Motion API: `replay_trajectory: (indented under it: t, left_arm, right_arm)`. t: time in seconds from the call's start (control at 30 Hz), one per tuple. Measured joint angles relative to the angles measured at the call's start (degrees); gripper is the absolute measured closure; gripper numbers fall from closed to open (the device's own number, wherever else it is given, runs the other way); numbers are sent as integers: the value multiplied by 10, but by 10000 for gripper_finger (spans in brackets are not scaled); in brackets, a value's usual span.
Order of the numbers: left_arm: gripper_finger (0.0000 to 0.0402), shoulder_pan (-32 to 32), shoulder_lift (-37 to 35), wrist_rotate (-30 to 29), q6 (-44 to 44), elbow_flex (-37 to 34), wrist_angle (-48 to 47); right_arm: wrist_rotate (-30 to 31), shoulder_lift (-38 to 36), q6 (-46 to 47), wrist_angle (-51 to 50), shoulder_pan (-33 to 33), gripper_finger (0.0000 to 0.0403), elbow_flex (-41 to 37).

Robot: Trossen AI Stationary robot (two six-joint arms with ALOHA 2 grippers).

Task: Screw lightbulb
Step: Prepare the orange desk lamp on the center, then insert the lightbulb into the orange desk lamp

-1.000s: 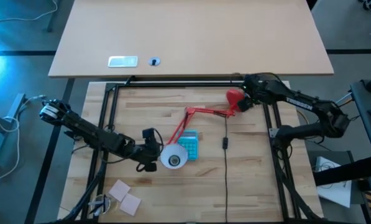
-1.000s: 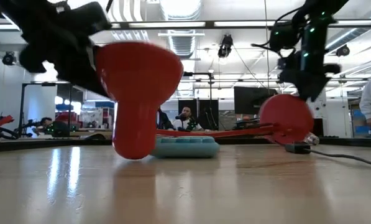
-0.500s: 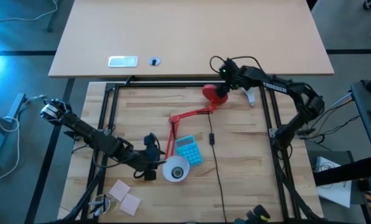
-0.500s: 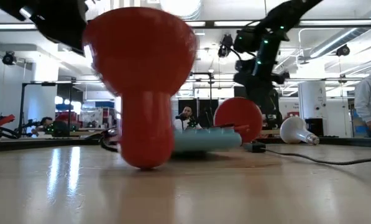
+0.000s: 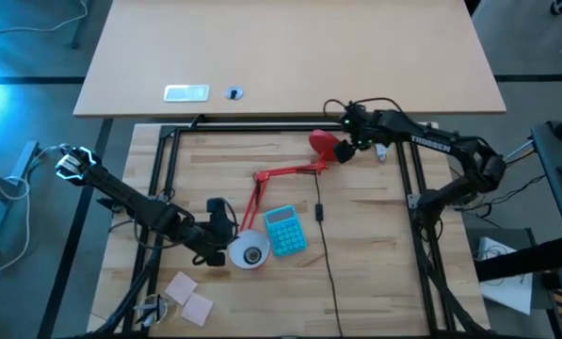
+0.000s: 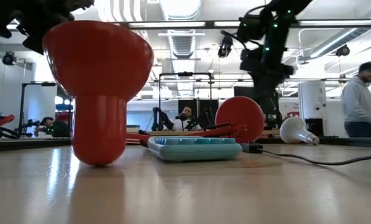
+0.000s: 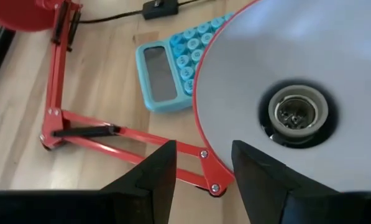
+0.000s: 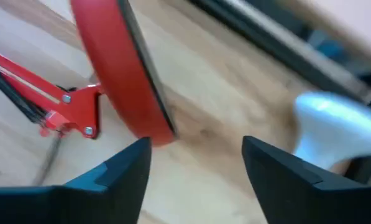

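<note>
Resting mouth-up left of the middle of the wooden table (image 5: pixel 375 264), the red desk lamp's round shade (image 5: pixel 248 253) shows an empty socket (image 7: pixel 297 115). Left gripper (image 7: pixel 201 171) stands spread at its rim, pinching nothing. Farther back, right gripper (image 8: pixel 194 171) hovers spread between the lamp's red round base (image 8: pixel 120 68) and the small white pear-shaped lightbulb (image 8: pixel 334 127), which lies loose at the far right edge (image 5: pixel 380 150).

Risks:
1. Bulb rolling if nudged.
2. Unsecured shade shifting during threading.
</note>
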Motion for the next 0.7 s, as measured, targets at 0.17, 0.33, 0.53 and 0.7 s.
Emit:
replay_trajectory:
  t: [0.17,0.33,0.53,0.7]
  left_arm:
    - [255,3,-20,6,17,0,-39]
    - [255,0,-71,-31,36,23,-92]
    - [255,-9,-119,-35,53,39,-78]
    - [255,-20,-160,-16,9,36,-150]
  right_arm:
    - [0,-32,52,-16,-32,115,-27]
    - [-2,-62,92,-34,-63,108,-45]
    - [-14,-104,139,-41,-29,115,-46]
    - [-20,-136,168,-42,-12,110,-46]
